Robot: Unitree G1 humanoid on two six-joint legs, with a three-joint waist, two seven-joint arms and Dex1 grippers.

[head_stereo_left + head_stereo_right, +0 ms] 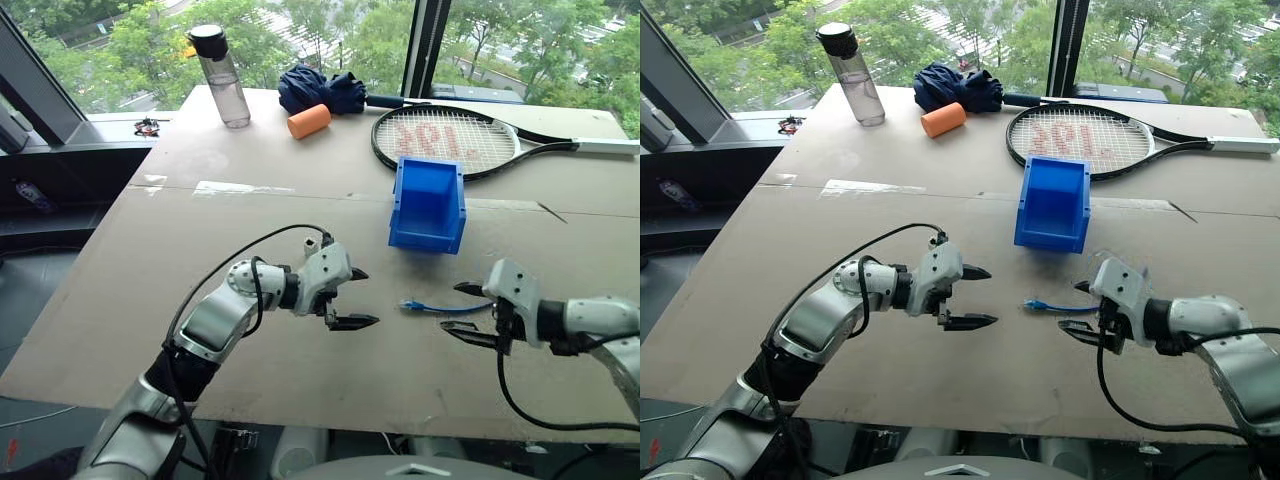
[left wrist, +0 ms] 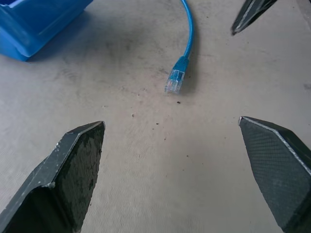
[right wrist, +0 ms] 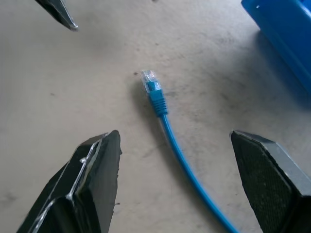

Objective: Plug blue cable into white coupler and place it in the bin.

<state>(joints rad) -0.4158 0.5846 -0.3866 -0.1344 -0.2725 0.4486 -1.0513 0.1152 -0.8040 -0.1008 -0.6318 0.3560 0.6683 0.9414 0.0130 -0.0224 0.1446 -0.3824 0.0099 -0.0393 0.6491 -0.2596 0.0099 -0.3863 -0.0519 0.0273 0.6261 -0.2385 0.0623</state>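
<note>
On the table [image 1: 250, 210], I'm seeing the blue cable [image 1: 432, 307] lying loose between my left gripper [image 1: 350, 297] and right gripper [image 1: 463, 308], both spread wide.

Both arms are built of silver-grey rounded shells with black joints between the segments. The left gripper [image 1: 352, 297] has a white angular housing and two black pointed fingers [image 2: 68, 179] with a finely textured, slightly scuffed surface; a thin black cable loops over that arm to a small connector on top of the housing. The right gripper [image 1: 468, 311] has the same white housing and black fingers, with a black cable hanging in a loop beneath its wrist.
</note>
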